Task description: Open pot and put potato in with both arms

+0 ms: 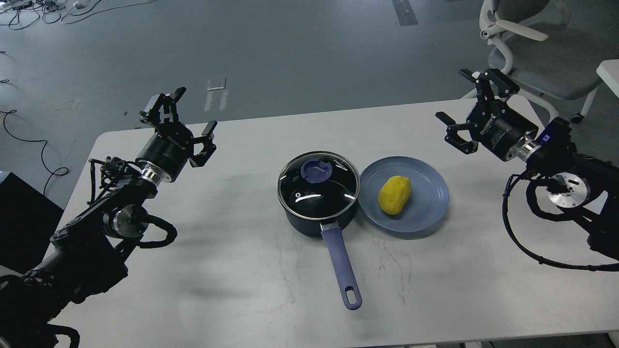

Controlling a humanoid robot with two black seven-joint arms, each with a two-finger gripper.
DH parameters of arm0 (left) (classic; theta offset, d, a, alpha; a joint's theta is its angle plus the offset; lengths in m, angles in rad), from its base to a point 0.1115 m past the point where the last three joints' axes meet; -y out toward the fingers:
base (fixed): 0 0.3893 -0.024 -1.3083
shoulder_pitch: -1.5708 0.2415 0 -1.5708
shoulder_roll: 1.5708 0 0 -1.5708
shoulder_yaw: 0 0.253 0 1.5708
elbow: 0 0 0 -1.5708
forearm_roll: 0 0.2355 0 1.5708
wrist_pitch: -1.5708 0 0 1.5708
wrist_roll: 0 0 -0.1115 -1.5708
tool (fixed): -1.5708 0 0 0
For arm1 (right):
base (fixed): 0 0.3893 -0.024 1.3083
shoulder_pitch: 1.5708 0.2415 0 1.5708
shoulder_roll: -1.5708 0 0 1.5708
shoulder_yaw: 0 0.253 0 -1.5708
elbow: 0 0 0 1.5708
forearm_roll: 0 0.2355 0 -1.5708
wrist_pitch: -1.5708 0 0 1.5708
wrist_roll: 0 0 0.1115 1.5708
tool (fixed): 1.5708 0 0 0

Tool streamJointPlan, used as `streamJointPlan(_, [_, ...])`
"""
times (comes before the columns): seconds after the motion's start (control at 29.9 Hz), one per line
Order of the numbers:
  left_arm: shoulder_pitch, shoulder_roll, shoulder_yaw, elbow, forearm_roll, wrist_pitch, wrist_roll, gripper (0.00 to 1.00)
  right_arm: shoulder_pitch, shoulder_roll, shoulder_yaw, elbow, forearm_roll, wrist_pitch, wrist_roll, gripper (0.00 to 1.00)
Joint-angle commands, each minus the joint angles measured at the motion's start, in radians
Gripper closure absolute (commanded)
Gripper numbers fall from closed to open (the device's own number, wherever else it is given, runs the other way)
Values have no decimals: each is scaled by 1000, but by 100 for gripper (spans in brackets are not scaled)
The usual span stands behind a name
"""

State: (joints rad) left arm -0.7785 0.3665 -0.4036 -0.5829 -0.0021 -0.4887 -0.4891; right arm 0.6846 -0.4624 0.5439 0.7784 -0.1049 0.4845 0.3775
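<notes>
The navy pot (309,223) stands mid-table, its blue-purple handle (344,266) pointing toward me. A glass lid (316,186) with a blue knob (316,170) covers it. Just right of it, the yellow potato (394,194) lies on a shallow blue plate (425,183). My left gripper (186,116) hovers open above the table's left side, well left of the pot, with nothing in it. Above the table's right back corner my right gripper (466,104) is open and empty, up and right of the plate.
The white table (242,270) carries only the pot and plate. A grey office chair (537,53) stands behind the right corner. Cables lie on the floor at the far left. A black box (22,217) sits beside the table's left edge.
</notes>
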Motion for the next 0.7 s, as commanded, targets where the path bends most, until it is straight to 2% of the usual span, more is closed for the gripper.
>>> streamJointPlan(0.0, [2, 0, 0, -9, 1, 0, 0, 1, 0, -2, -2, 1, -1, -3, 0, 0])
streamJointPlan(0.1, [-1, 3, 3, -21, 2, 0, 0, 1, 0, -7, -1, 1, -1, -4, 0, 0])
streamJointPlan(0.37, [-47, 16, -8, 89, -3, 0, 0, 1, 4, -12, -2, 1, -3, -29, -2, 0])
streamJointPlan(0.67, [-50, 6, -12, 43, -3, 0, 0, 1, 1, -13, -2, 2, -1, -26, 0, 0])
